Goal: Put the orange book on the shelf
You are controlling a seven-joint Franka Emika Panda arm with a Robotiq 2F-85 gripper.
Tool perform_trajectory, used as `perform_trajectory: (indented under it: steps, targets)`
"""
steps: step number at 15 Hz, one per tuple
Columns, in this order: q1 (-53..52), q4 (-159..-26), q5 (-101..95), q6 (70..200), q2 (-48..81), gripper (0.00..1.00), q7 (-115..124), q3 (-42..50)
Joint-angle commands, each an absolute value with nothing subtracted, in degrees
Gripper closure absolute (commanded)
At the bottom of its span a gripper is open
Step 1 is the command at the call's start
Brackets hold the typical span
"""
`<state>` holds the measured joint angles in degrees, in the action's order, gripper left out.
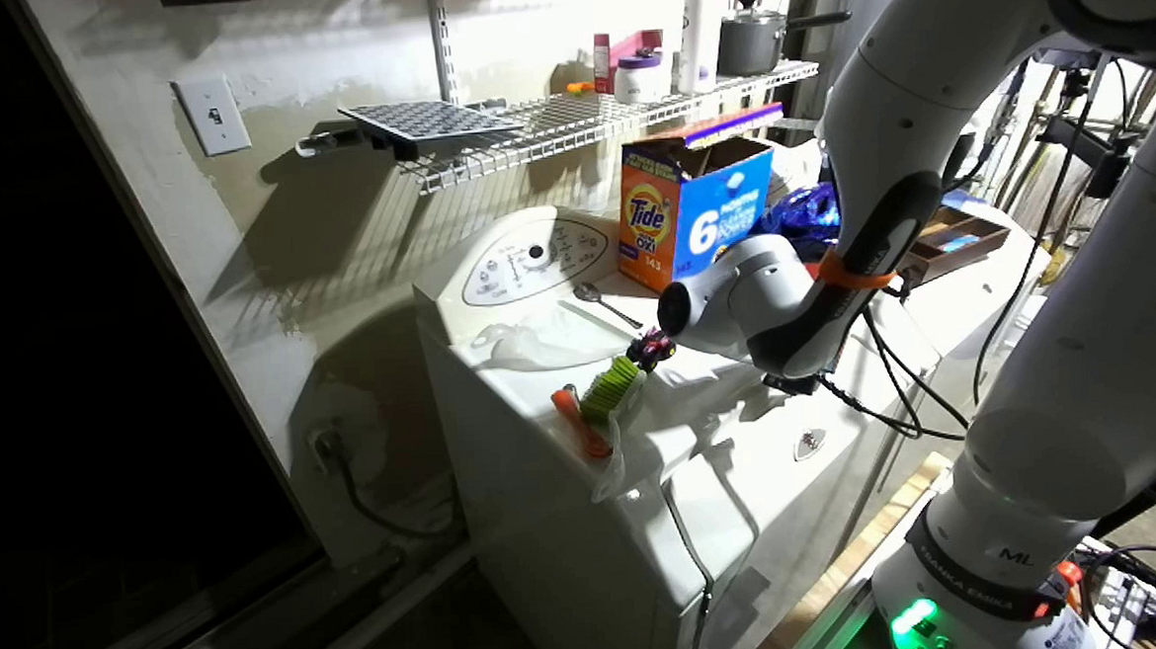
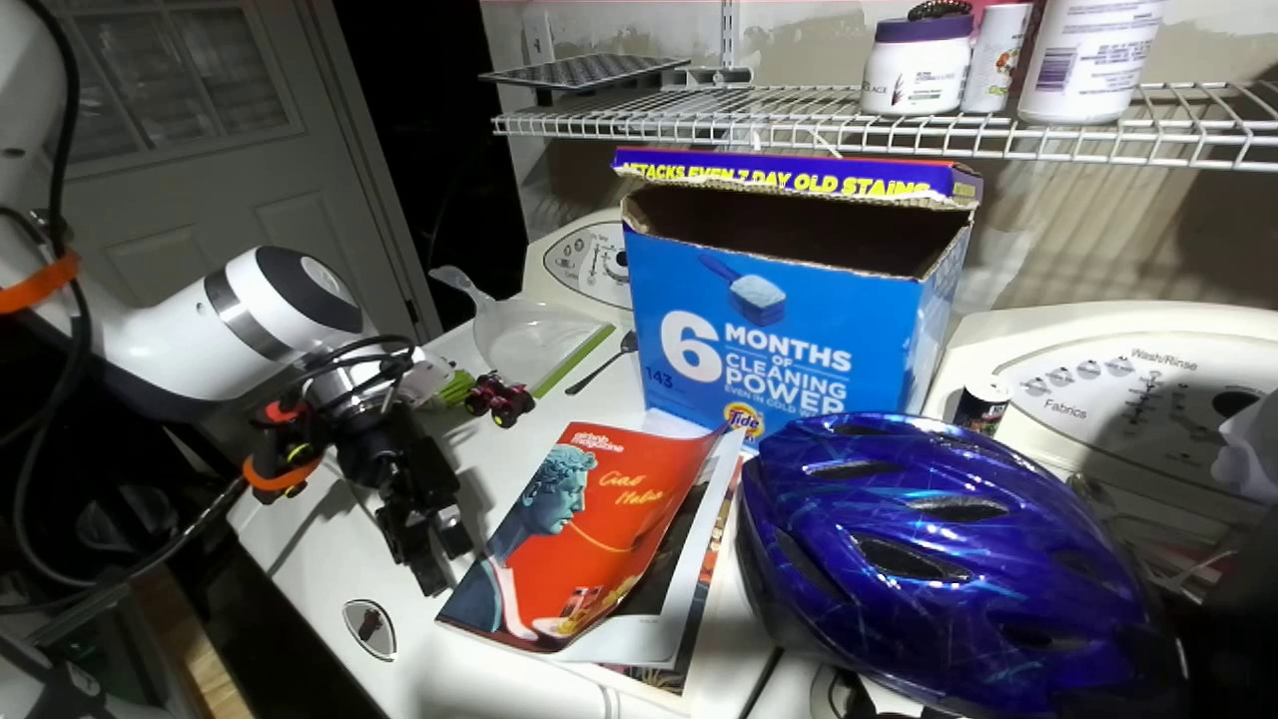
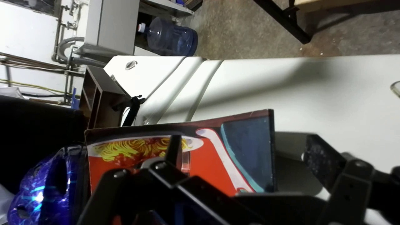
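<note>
The orange book, a thin magazine with a red-orange cover, rests on the white washer top on a small pile of papers. Its right side curls up. The wire shelf runs along the wall above and behind it. My gripper points more sideways than down beside the book's near left edge, its jaws apart. In the wrist view, my gripper has one finger over the cover of the orange book and the other out past its edge. Nothing appears pinched. How high the fingertips stand above the book I cannot tell.
A large blue detergent box stands behind the book, its flap just under the shelf. A blue helmet lies close on the right. The shelf carries a dark panel and several bottles, including a purple-lidded jar. A toy car sits left.
</note>
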<state>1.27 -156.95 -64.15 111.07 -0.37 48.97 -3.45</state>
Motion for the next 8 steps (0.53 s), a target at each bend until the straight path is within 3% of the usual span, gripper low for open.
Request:
perform_trajectory:
  steps: [1,7,8]
  targets:
    - [0.69,-155.63,-67.52,109.0,2.0,0.0,51.21,-2.13]
    - [0.82,-154.4,-69.42,107.36,4.41,0.0,51.36,-1.07]
    - [0.8,-154.14,-69.54,107.12,4.75,0.08,51.3,-0.99]
